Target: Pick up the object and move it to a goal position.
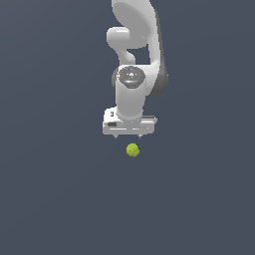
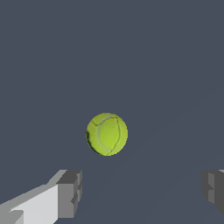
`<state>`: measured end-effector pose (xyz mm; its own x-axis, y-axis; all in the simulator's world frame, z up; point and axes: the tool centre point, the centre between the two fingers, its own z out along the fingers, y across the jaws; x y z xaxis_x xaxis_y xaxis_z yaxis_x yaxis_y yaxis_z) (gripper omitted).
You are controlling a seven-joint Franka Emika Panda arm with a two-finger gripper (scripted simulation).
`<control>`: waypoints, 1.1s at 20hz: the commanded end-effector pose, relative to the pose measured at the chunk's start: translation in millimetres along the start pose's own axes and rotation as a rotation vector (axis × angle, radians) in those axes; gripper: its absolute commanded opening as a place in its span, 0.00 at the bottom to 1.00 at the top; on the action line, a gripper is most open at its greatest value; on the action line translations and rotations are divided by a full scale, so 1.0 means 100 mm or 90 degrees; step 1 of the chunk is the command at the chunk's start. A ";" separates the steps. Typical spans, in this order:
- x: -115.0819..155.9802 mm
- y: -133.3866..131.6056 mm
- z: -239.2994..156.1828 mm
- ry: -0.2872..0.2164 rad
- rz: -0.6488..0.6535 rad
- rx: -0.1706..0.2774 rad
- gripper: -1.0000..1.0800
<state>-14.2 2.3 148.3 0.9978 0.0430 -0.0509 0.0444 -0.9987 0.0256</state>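
There is one ball (image 1: 132,150), yellow-green with faint lighter seam lines, and one white arm (image 1: 133,60) with one pincer (image 1: 129,136). Nothing else stands out against the flat dark grey-blue surface (image 1: 55,189) that fills both views.

In the exterior view the arm comes down from 12 o'clock, its thick white links stacked one above another, with a round grey joint cap facing the camera at the middle. The wrist points straight down, and the broad white hand body sits level across the bottom of it. Two short finger stubs show beneath that body, one at each end.

The pincer is spread wide and holds nothing. In the wrist view its two grey fingertips (image 2: 70,192) stand far apart at the edges of the picture, and the ball (image 2: 107,134) lies between their lines, clear of both and much narrower than the gap. In the exterior view the ball sits at 6 o'clock from the pincer, just below it and apart from it, a little toward the exterior view's right of the hand's middle.
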 end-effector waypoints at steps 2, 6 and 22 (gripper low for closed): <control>0.00 0.00 0.00 0.000 0.000 0.000 0.96; 0.01 0.02 -0.03 -0.004 -0.001 0.005 0.96; 0.06 -0.08 0.18 0.008 0.022 0.012 0.96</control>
<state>-10.1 7.3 136.1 0.9989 0.0173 -0.0434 0.0177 -0.9998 0.0096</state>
